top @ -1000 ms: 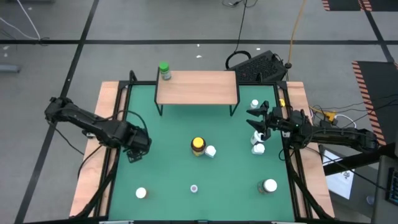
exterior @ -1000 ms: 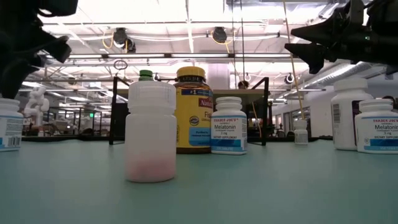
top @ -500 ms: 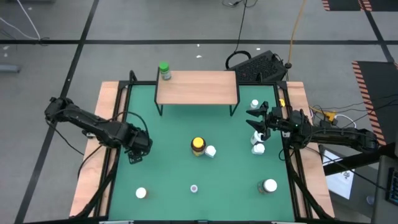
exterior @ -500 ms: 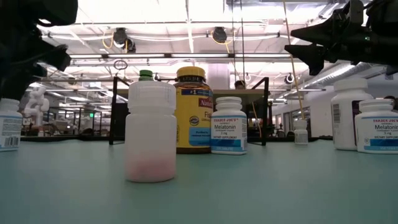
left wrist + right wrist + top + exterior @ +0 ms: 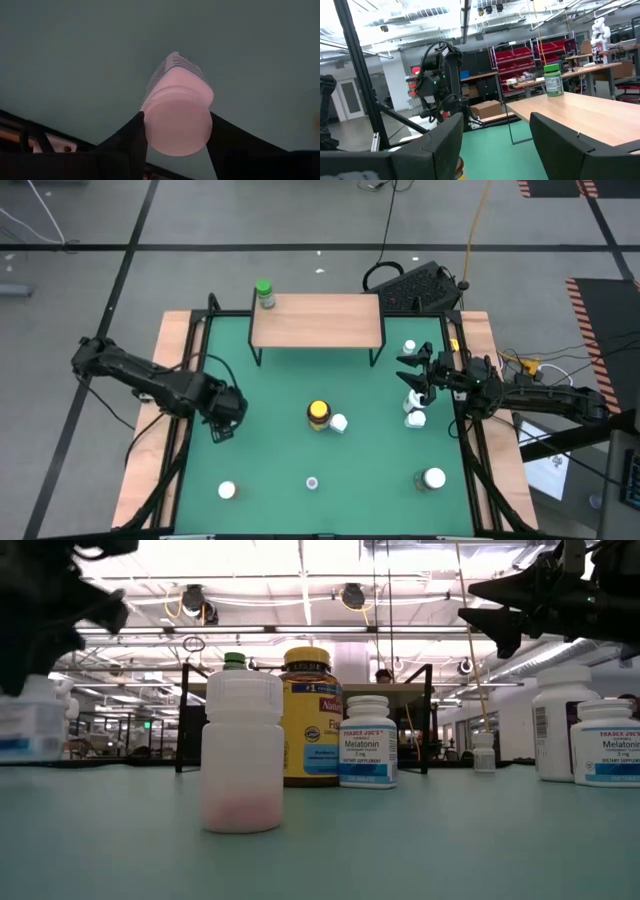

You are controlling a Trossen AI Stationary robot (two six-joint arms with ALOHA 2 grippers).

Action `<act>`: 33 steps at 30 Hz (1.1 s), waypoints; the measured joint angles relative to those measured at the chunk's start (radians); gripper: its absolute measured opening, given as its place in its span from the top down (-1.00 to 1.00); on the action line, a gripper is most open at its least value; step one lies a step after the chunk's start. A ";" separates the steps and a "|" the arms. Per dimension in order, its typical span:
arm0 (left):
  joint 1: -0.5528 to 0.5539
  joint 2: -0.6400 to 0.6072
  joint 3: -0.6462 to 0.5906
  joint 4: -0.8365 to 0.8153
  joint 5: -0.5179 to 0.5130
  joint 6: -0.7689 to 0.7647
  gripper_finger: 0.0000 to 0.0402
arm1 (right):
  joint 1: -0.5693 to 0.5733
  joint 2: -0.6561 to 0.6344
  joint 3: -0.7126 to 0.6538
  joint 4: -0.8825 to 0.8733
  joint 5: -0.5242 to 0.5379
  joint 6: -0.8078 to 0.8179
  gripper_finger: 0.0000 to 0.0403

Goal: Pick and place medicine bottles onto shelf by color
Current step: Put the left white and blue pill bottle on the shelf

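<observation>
My left gripper (image 5: 220,425) is at the green mat's left side, shut on a small white bottle (image 5: 175,65), which also shows blurred in the low view (image 5: 30,718). My right gripper (image 5: 415,373) is open above two white bottles (image 5: 414,408) at the mat's right side and touches nothing. The light-wood shelf (image 5: 316,320) stands on thin black legs at the far side. A green-capped bottle (image 5: 265,293) stands upright on its far left corner. An amber bottle with a yellow cap (image 5: 318,414) and a white bottle (image 5: 338,422) stand mid-mat. My left gripper pinches the white bottle at its cap end (image 5: 150,120) between its two fingers (image 5: 131,142), one on each side. The fingers come from above, pointing down. The bottle hangs below them, and in the low view its base (image 5: 28,755) is just above the mat.
A white bottle (image 5: 227,491), a small translucent bottle (image 5: 312,482) and a larger white-lidded bottle (image 5: 433,479) stand near the front edge. Another white bottle (image 5: 408,347) stands right of the shelf. A black frame (image 5: 150,450) borders the mat.
My left gripper has risen a little and gone slightly toward the table's right with the white bottle, which has come up off the mat. My right gripper has kept still.
</observation>
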 joint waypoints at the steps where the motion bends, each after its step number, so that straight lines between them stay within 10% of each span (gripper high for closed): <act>1: 0.010 0.000 0.023 -0.015 0.000 0.000 0.18 | 0.000 0.000 0.000 0.000 0.000 0.000 -0.12; 21: 0.596 0.349 0.925 -0.330 -0.125 0.526 0.10 | 0.000 0.000 0.000 0.012 -0.003 0.000 -0.12; 33: 0.891 0.620 1.139 -0.331 -0.117 0.834 0.10 | -0.001 0.007 0.000 -0.027 -0.003 0.002 -0.12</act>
